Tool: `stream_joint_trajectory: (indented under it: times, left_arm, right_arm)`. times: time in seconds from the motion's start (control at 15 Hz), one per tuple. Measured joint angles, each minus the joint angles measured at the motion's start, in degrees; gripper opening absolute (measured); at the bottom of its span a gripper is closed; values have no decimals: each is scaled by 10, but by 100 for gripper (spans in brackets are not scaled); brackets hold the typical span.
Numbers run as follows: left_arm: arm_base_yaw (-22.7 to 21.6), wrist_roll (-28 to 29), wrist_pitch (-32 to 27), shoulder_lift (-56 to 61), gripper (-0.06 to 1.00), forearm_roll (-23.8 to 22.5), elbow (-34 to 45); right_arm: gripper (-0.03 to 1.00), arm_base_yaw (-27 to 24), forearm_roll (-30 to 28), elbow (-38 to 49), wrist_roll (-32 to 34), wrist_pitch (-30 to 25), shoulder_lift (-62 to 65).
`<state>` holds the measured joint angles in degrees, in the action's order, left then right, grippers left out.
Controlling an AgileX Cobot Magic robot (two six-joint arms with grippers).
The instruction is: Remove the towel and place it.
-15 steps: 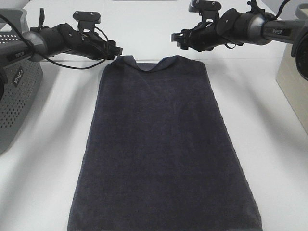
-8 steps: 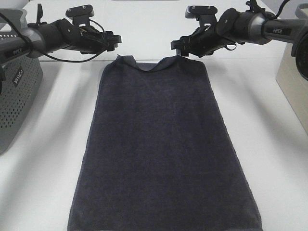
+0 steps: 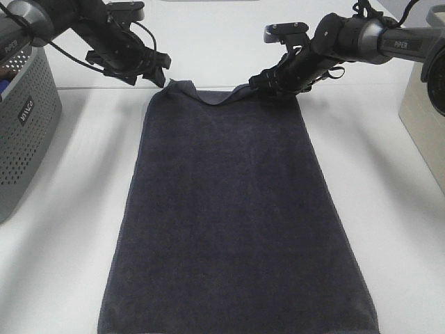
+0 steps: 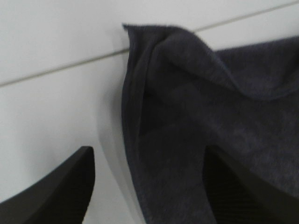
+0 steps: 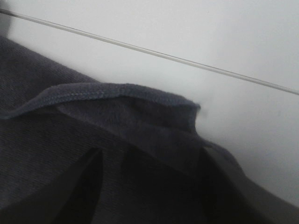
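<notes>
The dark navy towel (image 3: 229, 209) lies spread flat down the middle of the white table, its far edge slightly rumpled. My left gripper (image 3: 161, 69) hovers tilted down just above the far left corner, open. In the left wrist view the raised towel corner (image 4: 154, 60) lies beyond the two spread fingers (image 4: 70, 186) of the left gripper (image 4: 148, 151). My right gripper (image 3: 264, 87) hovers above the far right corner, open. In the right wrist view the folded hem (image 5: 117, 93) sits just past the right gripper (image 5: 149, 158), which is still above the cloth.
A grey perforated basket (image 3: 21, 139) stands at the left edge of the table. A beige container (image 3: 425, 118) stands at the right edge. Bare white table (image 3: 69, 243) flanks the towel on both sides.
The right gripper has come down toward the towel's far right corner. The left arm has swung up and back, its gripper now pointing down at the far left corner.
</notes>
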<state>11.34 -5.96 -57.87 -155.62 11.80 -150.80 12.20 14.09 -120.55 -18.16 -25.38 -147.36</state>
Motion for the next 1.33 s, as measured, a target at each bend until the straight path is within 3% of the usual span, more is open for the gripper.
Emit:
stream_joint_trajectory:
  times: [0.27, 0.8, 1.07, 1.33]
  left_arm:
    - [0, 13, -68, 0, 63, -14, -7]
    - [0, 15, -67, 0, 63, -12, -7]
    - [0, 15, -66, 0, 63, -11, -7]
    - [0, 15, -62, 0, 63, -11, -7]
  right_arm:
    - [56, 0, -25, -1, -5, 60, 0]
    - [53, 0, -21, -14, 3, 181, -21]
    - [51, 0, -66, -14, -1, 179, -42]
    - [45, 0, -72, -14, -30, 185, -61]
